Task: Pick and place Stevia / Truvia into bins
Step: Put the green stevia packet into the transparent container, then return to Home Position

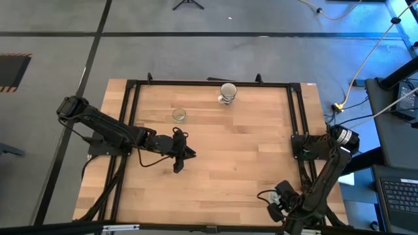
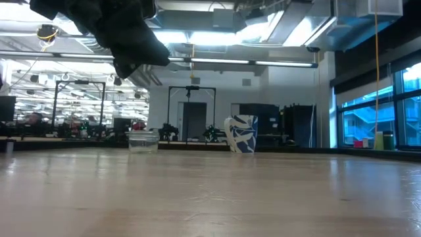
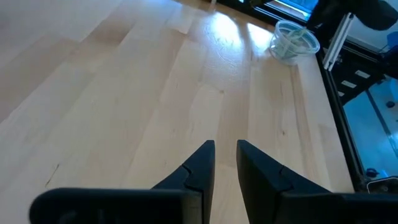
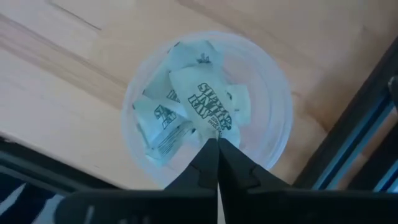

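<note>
Right wrist view looks straight down into the clear round bin (image 4: 277,87), which sits at the edge of the wooden surface (image 1: 248,150) just beside the dark frame rail. Several Stevia sachets (image 4: 208,102) lie heaped inside it, overlapping and tilted, white with green print. The right pincer (image 4: 217,144) hangs directly over that heap with its fingers closed together, tips at the printed sachet. Whether they nip its edge or only meet above it I cannot tell.

I see no sachet loose on the surface in the high view, so the sorting looks largely done.

The left pincer (image 3: 225,144) is over the middle-left of the surface, fingers narrow with a slim gap and nothing between them. It looks across bare wood toward a tub (image 3: 293,40) by the rail, probably the same bin. That arm seems parked clear of the right arm's work.

A small clear jar (image 1: 179,115) and a blue-patterned cup (image 1: 228,93) stand toward the far edge, well apart from both pincers.
</note>
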Available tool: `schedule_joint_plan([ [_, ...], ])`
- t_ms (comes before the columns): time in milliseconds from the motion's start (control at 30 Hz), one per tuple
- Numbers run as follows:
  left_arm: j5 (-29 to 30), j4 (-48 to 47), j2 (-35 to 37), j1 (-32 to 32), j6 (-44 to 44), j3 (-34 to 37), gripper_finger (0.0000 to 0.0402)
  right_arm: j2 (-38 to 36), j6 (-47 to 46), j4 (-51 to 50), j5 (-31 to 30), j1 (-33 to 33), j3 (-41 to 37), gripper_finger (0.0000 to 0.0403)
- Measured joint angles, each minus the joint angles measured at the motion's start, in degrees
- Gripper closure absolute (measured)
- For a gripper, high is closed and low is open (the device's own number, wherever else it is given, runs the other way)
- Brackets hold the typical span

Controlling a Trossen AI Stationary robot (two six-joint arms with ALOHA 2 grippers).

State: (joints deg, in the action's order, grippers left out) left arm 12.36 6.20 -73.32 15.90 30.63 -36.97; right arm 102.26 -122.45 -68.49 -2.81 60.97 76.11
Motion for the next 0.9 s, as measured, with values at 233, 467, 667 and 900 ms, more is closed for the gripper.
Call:
schedule_joint_plan([
  [233, 0.0, 0.0, 0.0, 0.0, 0.1, 0.0, 0.0339, 0.0, 2.6, 1.4, 0.1, 0.0, -1.0, 0.0368],
  [467, 0.0, -0.1, 0.0, 0.0, -2.3, 0.0, 0.0338, 0.0, 5.6, 0.0, 1.7, 0.0, 1.8, 0.0277],
  [667, -0.6, -0.2, 4.8, -0.3, -0.6, 0.0, 0.0338, 0.0, 12.5, -16.2, 3.0, -1.9, 13.0, 0.0236],
  [900, -3.2, 1.2, 17.0, -0.4, -10.1, -0.1, 0.0338, -4.2, 26.9, -20.0, -13.9, -7.1, 26.4, 0.0232],
])
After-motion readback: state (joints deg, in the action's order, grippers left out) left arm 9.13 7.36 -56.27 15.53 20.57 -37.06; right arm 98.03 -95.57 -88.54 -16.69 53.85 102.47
